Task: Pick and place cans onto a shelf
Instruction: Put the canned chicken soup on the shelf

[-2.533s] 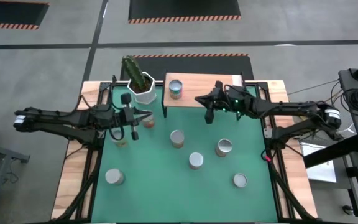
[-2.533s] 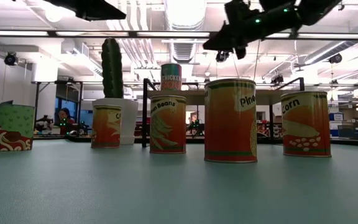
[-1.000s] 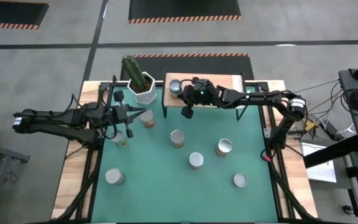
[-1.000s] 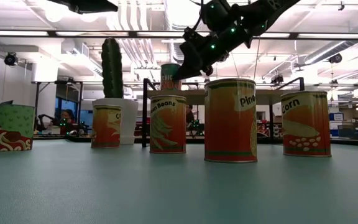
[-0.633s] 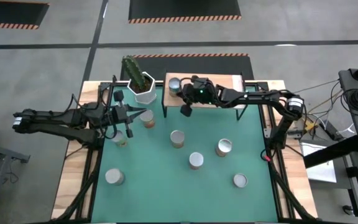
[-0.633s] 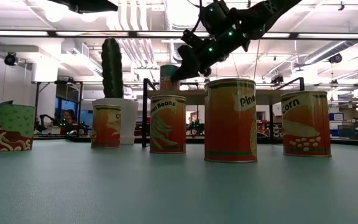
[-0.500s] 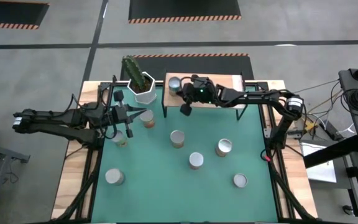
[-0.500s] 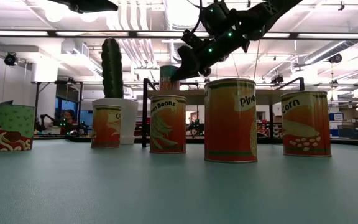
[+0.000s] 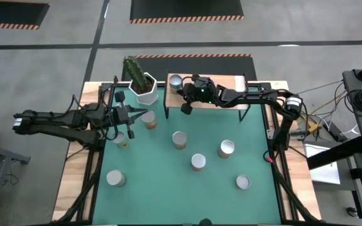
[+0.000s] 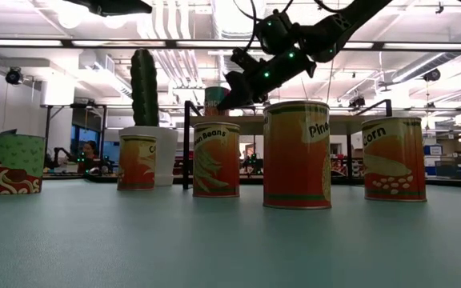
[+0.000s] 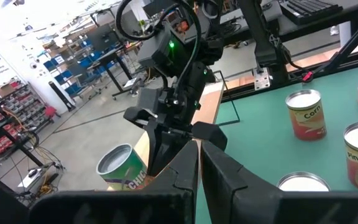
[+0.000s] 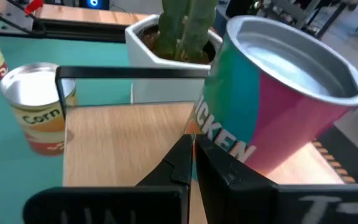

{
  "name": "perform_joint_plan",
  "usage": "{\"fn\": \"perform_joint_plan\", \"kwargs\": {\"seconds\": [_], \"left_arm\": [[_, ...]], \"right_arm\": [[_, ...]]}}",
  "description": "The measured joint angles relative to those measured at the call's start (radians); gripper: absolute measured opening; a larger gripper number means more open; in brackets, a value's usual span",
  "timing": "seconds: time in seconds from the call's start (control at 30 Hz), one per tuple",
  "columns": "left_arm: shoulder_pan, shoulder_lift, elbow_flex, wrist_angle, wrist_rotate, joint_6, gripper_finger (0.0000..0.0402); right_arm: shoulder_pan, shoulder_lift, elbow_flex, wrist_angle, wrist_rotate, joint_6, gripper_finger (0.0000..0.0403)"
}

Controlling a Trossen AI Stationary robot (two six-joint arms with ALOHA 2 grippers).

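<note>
Pushed chicken can (image 9: 176, 81) toward shelf (image 9: 225, 83) far left corner; right gripper (image 9: 185, 96) fingers closed beside it; left gripper (image 9: 144, 115) fingers closed

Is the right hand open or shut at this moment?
Shut. In its wrist view the right hand's two fingers lie together with nothing between them; the can on the shelf is beside their tips.

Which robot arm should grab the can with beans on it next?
Probably the left. The left gripper waits over the mat, nearer the beans can. The right gripper, fingers shut, is up at the shelf beside the chicken can.
</note>
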Motion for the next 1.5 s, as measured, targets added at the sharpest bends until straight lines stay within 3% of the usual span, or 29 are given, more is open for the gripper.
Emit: {"fn": "perform_joint_plan", "kwargs": {"seconds": [1.03, 1.3, 1.5], "left_arm": [[0.000, 0.005, 0.000, 0.006, 0.000, -0.011, 0.0000], [0.013, 0.121, 0.000, 0.145, 0.001, 0.018, 0.0000], [0.114, 0.279, 0.126, 0.063, 0.053, 0.036, 0.0000]], "right_arm": [[-0.047, -0.010, 0.000, 0.046, -0.001, -0.028, 0.0009], [0.001, -0.141, -0.003, -0.117, -0.009, -0.042, 0.0009], [0.068, -0.257, -0.075, -0.136, -0.009, -0.050, 0.0009]]}}
